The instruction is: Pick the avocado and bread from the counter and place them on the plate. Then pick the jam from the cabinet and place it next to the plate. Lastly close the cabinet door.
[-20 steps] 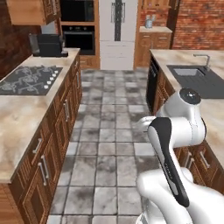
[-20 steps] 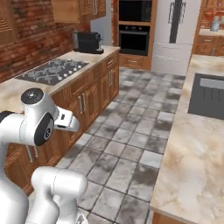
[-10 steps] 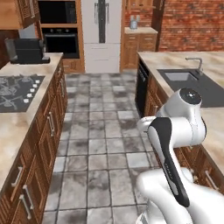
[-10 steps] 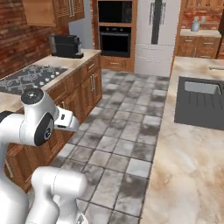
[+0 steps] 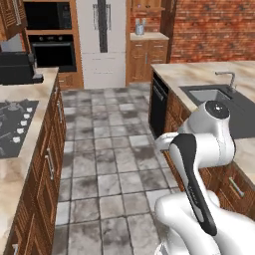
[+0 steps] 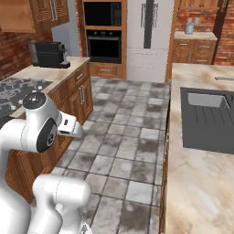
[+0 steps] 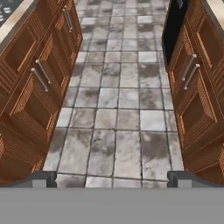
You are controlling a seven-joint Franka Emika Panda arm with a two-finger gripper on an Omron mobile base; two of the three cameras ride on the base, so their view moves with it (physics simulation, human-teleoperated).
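White robot arm [image 5: 199, 154] folded above grey stone floor tiles [image 7: 122, 109], two-finger gripper [image 7: 112, 177] with tips wide apart and holding nothing, beige mottled stone counter [image 6: 196, 178] with dark sink [image 6: 208, 121] at right, brown wooden cupboards [image 7: 39, 74] on both sides

Folded white arm [image 5: 199, 164], beige counter [image 5: 199, 74] with sink [image 5: 214, 94], tiled floor [image 5: 109, 149], hob [image 5: 12, 127] left

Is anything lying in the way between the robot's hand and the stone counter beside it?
Nothing visible does. The open hand looks down on a bare tiled floor. The counter runs alongside over its brown cupboards, and no loose object lies in the aisle between them.
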